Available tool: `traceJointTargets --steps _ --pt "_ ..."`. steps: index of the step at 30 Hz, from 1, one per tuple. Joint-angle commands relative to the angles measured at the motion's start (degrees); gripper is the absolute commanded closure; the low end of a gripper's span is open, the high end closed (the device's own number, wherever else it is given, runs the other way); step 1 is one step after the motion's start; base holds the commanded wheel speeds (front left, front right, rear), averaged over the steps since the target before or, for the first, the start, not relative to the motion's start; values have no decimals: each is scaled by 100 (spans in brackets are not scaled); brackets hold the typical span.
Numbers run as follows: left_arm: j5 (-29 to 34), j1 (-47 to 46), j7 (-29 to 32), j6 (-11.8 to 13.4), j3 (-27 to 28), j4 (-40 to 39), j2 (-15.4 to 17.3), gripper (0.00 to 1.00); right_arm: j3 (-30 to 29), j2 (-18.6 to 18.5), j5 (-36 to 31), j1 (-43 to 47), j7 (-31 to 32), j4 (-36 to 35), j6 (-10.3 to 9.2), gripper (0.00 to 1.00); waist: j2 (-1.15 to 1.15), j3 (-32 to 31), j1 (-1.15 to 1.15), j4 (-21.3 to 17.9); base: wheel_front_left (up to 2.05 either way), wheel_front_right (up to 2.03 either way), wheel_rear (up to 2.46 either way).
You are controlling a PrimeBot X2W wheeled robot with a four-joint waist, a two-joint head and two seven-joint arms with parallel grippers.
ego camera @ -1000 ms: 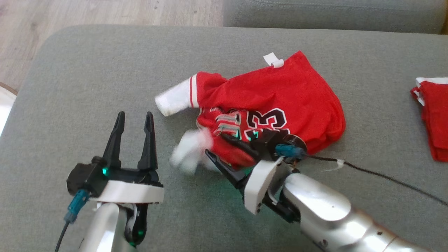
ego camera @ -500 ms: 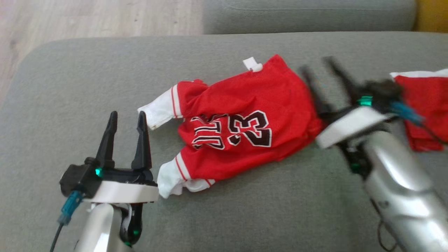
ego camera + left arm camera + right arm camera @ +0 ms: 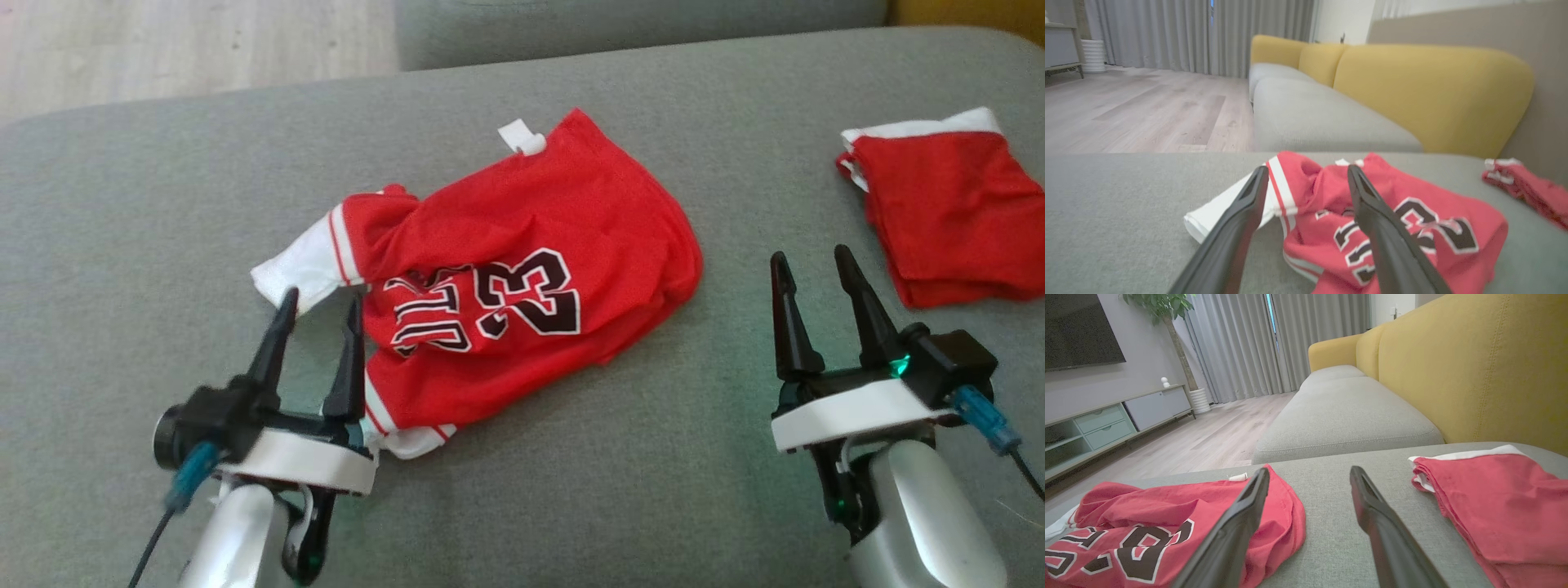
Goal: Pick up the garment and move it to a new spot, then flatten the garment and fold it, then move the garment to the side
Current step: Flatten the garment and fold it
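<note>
The garment (image 3: 522,269) is a red jersey with white sleeves and the number 23, lying crumpled in the middle of a grey cushion (image 3: 163,196); it also appears in the left wrist view as the jersey (image 3: 1384,220) and in the right wrist view as the jersey (image 3: 1167,522). My left gripper (image 3: 321,300) stands open at its lower left, fingertips beside the white sleeve (image 3: 286,273), nothing between them. Off to the garment's right, my right gripper (image 3: 808,261) is open and empty above bare cushion.
A second red garment (image 3: 939,204), folded with a white edge, lies at the right of the cushion, also seen as the folded garment (image 3: 1506,506). A further grey seat (image 3: 1347,412) and yellow backrest (image 3: 1474,367) lie beyond. Wooden floor (image 3: 163,49) borders the far left.
My right gripper has let go of the jersey's lower sleeve and swung away to the right, now standing open. The jersey lies more spread out. The head camera has shifted.
</note>
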Motion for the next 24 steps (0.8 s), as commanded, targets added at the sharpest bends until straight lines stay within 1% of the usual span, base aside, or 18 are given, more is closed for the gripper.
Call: traceJointTargets --steps 1,5,10,15,18,23,24 --pt "169 -364 78 10 91 19 211 0 125 64 -58 -194 -61 -224 20 0 0 63 0 -79 0 0 0" --pt "596 -734 647 46 -215 631 480 0 63 106 -79 -225 -62 -308 20 0 0 168 0 -160 0 0 0" --pt "901 -1192 1125 156 -391 1172 666 0 49 127 -89 -195 -62 -309 20 0 0 283 0 -227 0 0 0" --pt "1329 -1613 1199 427 -539 1509 916 0 68 135 -56 -269 -62 -332 20 0 0 429 0 -310 0 0 0" --pt "1516 -1819 1302 531 -635 1728 1010 0 101 136 33 -300 -62 -328 20 0 0 506 0 -352 0 0 0" --pt "1606 -2111 1185 510 -737 1827 1073 0 137 137 117 -341 -62 -322 20 0 0 612 0 -423 0 0 0" --pt "1592 -2170 1115 516 -723 1809 1081 21 131 137 129 -350 -62 -325 20 0 0 632 0 -438 0 0 0"
